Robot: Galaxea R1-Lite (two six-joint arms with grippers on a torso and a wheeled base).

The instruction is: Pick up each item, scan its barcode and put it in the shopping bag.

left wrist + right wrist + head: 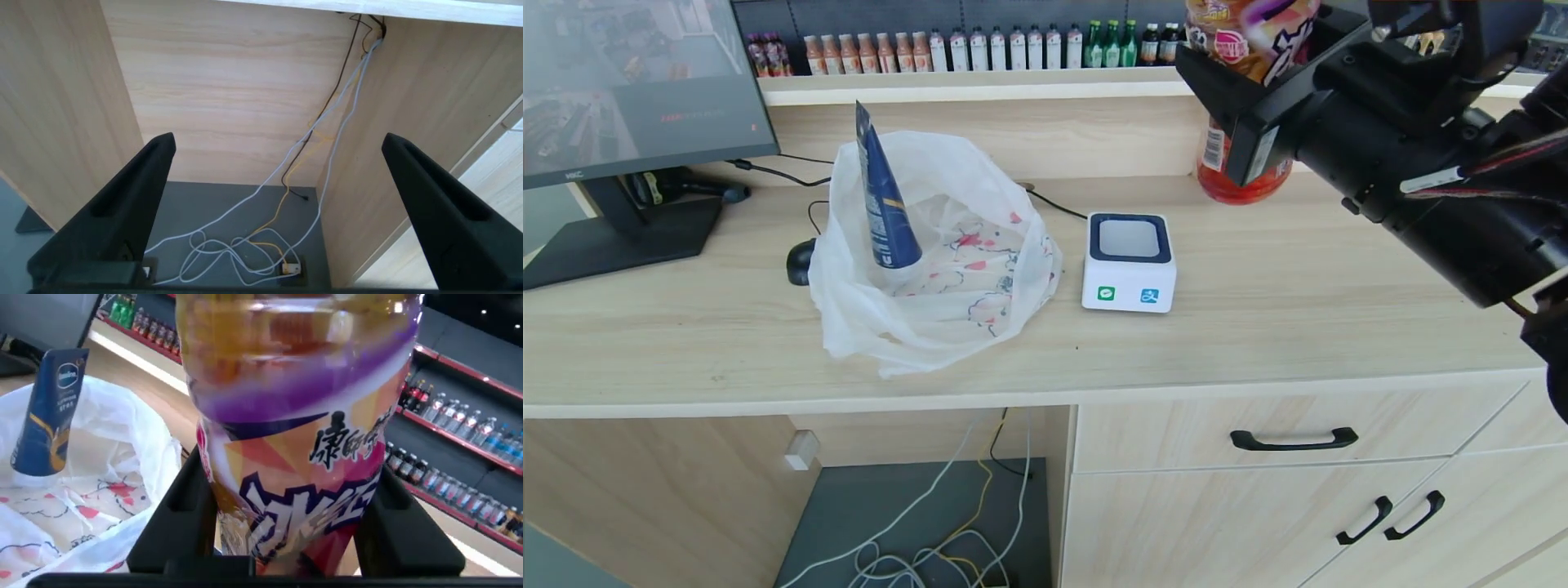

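Right gripper (1252, 98) raised over the far right of the wooden counter (1298, 294), black fingers (1241, 122) closed firmly on both sides of a plastic drink bottle (1245, 175). Bottle roughly upright, filled with reddish-orange drink, wrapped in a purple, orange and white label, with a white barcode patch low on its side. Seen from the right wrist, the same bottle (298, 416) very close, pinched between the two dark fingers of that gripper (290, 531). Held beyond and to the right of the scanner (1129, 261), a small white box with a dark-framed pale window on top, sitting on the counter near the middle. Just left of the scanner, a thin white plastic shopping bag (931, 269) printed with red marks, mouth spread open and sides slumped. Inside the bag, a dark blue tube (882, 196), also visible from the right wrist (49, 408), standing on its cap end and leaning, flat crimped end uppermost. Bottle well apart from the bag. At the bag's left edge, a black mouse (800, 261); farther left, a monitor (637, 82) on a black stand. Along the shelf behind the counter, a row of bottles (980, 49). Below the counter on the right, drawers with black handles (1294, 441). Left gripper (279, 147) low down, facing the open recess under the counter, fingers (139, 196) spread wide with nothing between them. On the dark floor of that recess, loose white and yellow cables (261, 245) trailing down from above.
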